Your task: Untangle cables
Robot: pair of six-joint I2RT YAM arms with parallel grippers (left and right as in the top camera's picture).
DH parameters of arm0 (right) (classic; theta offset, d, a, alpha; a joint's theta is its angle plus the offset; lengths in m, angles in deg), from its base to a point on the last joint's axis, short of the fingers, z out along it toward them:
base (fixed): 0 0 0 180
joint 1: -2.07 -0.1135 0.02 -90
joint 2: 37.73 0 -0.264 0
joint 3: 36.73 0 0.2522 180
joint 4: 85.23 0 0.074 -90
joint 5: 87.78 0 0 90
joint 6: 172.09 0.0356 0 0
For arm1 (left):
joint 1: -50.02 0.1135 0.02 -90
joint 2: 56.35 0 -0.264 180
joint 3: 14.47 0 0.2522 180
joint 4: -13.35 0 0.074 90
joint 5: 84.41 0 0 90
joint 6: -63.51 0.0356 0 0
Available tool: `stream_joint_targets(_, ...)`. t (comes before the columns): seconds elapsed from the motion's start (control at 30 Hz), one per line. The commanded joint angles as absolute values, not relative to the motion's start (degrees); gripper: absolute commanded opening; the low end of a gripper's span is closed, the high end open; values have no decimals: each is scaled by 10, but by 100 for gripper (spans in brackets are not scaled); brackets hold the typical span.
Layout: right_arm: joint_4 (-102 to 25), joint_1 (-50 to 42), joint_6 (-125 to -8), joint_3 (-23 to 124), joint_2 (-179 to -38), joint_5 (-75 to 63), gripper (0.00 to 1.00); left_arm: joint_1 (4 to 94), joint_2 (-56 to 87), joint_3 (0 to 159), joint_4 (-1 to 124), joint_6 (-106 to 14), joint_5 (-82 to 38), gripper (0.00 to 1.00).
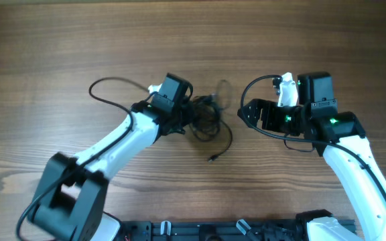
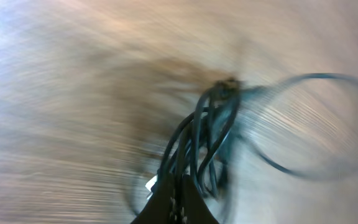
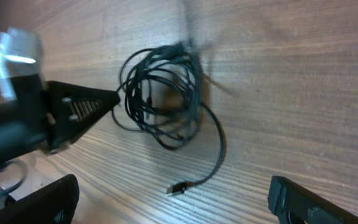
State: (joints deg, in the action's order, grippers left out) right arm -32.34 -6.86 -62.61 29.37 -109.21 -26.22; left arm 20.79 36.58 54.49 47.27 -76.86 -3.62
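Note:
The cables (image 1: 206, 119) are a knotted clump of thin black cords in the middle of the wooden table, with one loose end and its silvery plug tip (image 1: 213, 158) trailing toward the front. My left gripper (image 1: 187, 115) is shut on strands at the clump's left side; the left wrist view shows its fingers (image 2: 180, 198) pinched on the cords (image 2: 210, 134), blurred by motion. My right gripper (image 1: 248, 111) is open and empty, a short way right of the clump. The right wrist view shows the clump (image 3: 163, 93), the plug tip (image 3: 178, 190) and the wide-apart fingers (image 3: 173, 202).
A thicker black wire (image 1: 112, 87) loops from my left arm at the left of the clump. Another arm wire (image 1: 256, 84) arcs over my right gripper. The arm bases stand at the table's front edge (image 1: 246, 231).

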Motion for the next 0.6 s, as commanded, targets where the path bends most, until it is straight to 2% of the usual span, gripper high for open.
stream_joint_targets(0.0, -342, -71, -626, 298, -1102, -261, 100, 207, 290, 549, 454, -569, -155, 4)
stream_joint_targets(0.23, -352, -71, -625, 298, -1126, -261, 100, 207, 220, 549, 447, -552, -217, 4)
stream_joint_targets(0.57, -351, -75, -627, 298, -1209, -311, 100, 206, 213, 549, 430, -552, -266, 4)
